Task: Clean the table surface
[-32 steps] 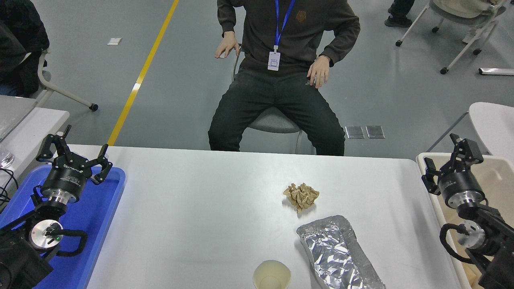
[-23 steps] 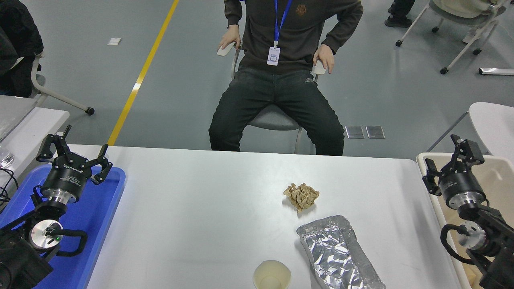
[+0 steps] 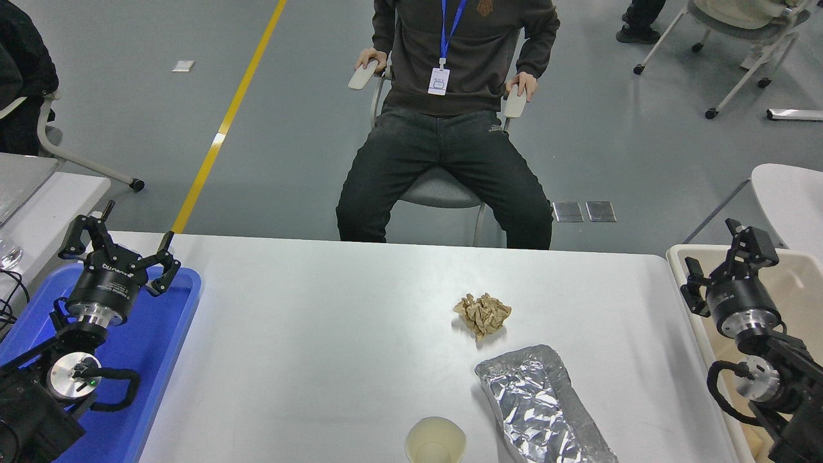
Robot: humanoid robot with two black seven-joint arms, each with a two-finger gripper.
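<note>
The white table surface [image 3: 334, 334] spans most of the view. On it lie a crumpled brown paper ball [image 3: 482, 314], a crinkled sheet of silver foil [image 3: 540, 405] and a pale paper cup [image 3: 435, 441] at the near edge. My left gripper [image 3: 119, 239] is open above the blue tray [image 3: 161, 360] at the far left, holding nothing. At the right edge my right gripper [image 3: 726, 247] stands open over the beige bin [image 3: 797, 283], well to the right of the paper ball.
A person sits on a chair [image 3: 437, 193] just beyond the table's far edge, hands on the armrests. Another white table [image 3: 45, 199] stands at the left and a rounded white one [image 3: 791, 199] at the right, with rolling chairs behind.
My right gripper has drifted slightly to the right over the bin. The person has leaned back and moved both hands onto the chair's armrests. The left arm stays still.
</note>
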